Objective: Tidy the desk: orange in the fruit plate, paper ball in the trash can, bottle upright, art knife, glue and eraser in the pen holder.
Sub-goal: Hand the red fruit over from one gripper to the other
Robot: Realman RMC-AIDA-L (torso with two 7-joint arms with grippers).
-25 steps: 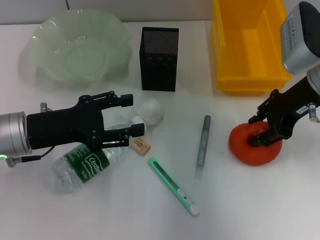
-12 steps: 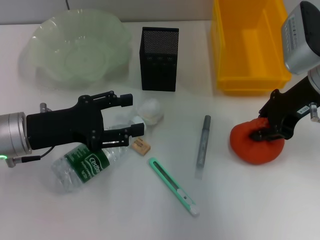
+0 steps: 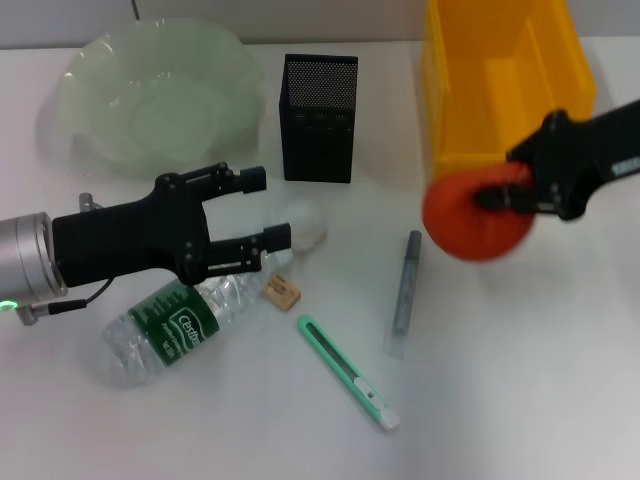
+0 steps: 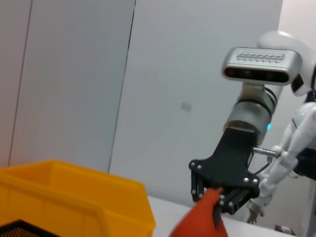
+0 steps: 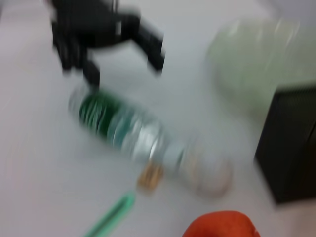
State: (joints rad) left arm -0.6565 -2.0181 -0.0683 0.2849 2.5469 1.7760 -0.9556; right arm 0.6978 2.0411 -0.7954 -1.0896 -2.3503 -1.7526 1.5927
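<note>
Orange (image 3: 472,222), one, clenched in right gripper (image 3: 505,197); left gripper (image 3: 268,212) spread above one bottle (image 3: 185,322).

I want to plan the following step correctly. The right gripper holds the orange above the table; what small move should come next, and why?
Probably carry it on across toward the fruit plate. The right gripper is shut on the orange, lifted beside the yellow bin, while the plate sits at the far left, beyond the pen holder. The left gripper hovers open over the bottle.
</note>
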